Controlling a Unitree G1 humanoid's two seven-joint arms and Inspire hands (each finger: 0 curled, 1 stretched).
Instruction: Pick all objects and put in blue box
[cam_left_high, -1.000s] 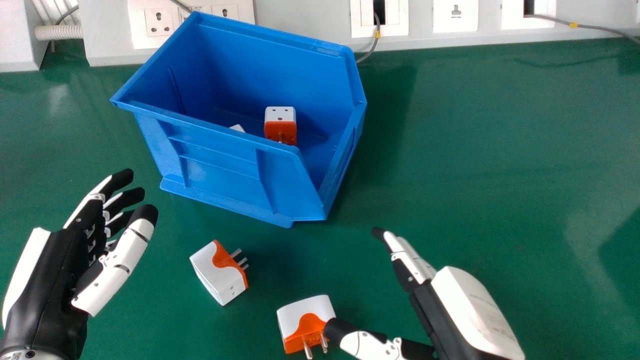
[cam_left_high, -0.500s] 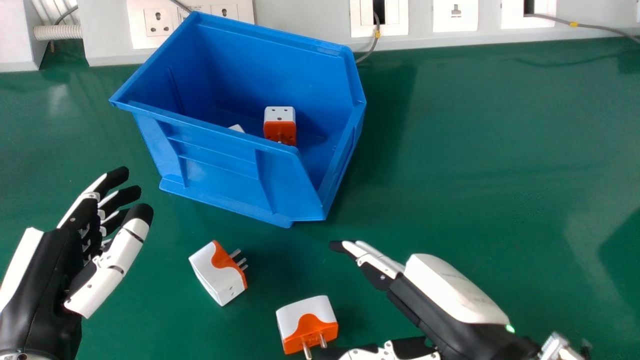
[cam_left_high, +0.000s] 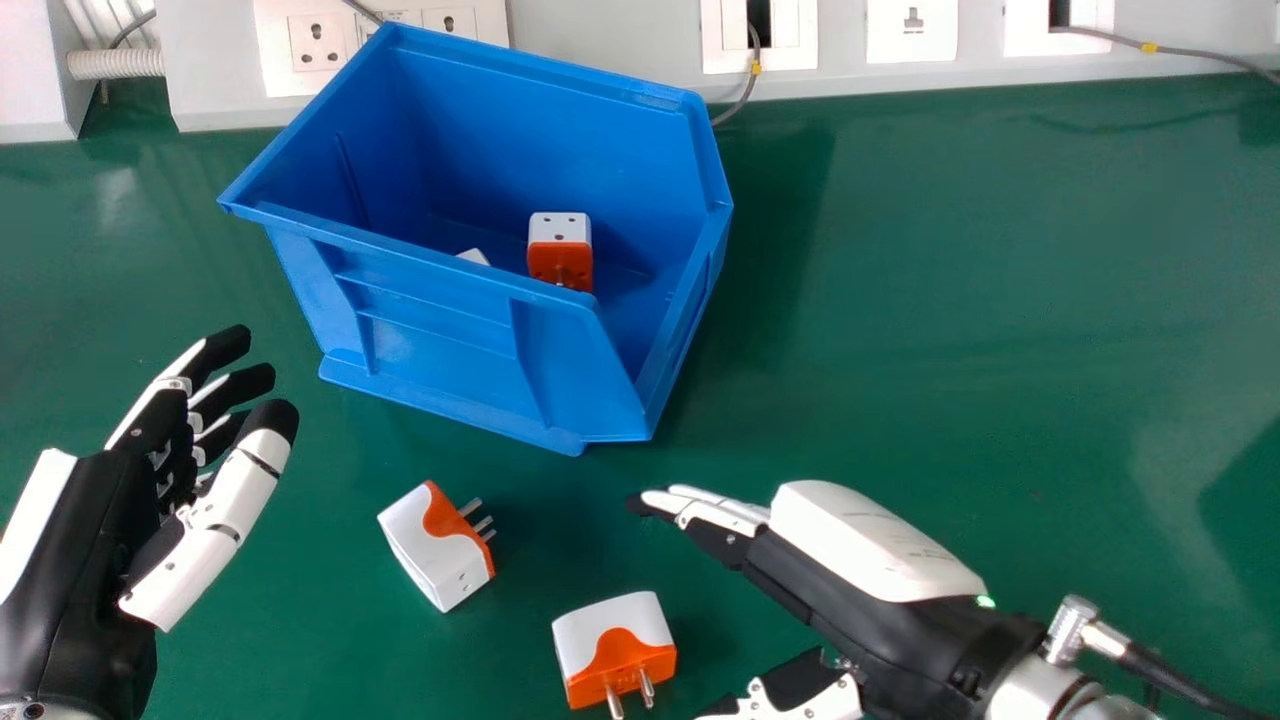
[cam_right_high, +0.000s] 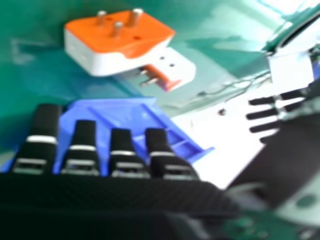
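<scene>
We log one blue open-top plastic bin (cam_left_high: 425, 335) on the green table (cam_left_high: 950, 300). Inside, we see a boxy white-and-orange plug adapter (cam_left_high: 560, 256), plus a small white piece (cam_left_high: 473, 257) just over the near wall, mostly hidden; can't tell what. Outside the bin, we mark two on the table: a white-and-orange three-pin adapter (cam_left_high: 430, 550), pins toward the robot's right, and a white-and-orange adapter with metal pins (cam_left_high: 605, 630), nearer the robot, pins toward it. Right hand (cam_left_high: 870, 560): near that second adapter, fingers straight, open, faint print on its white shell. Left hand (cam_left_high: 95, 540): left of the three-pin adapter, well apart, fingers relaxed, open.
</scene>
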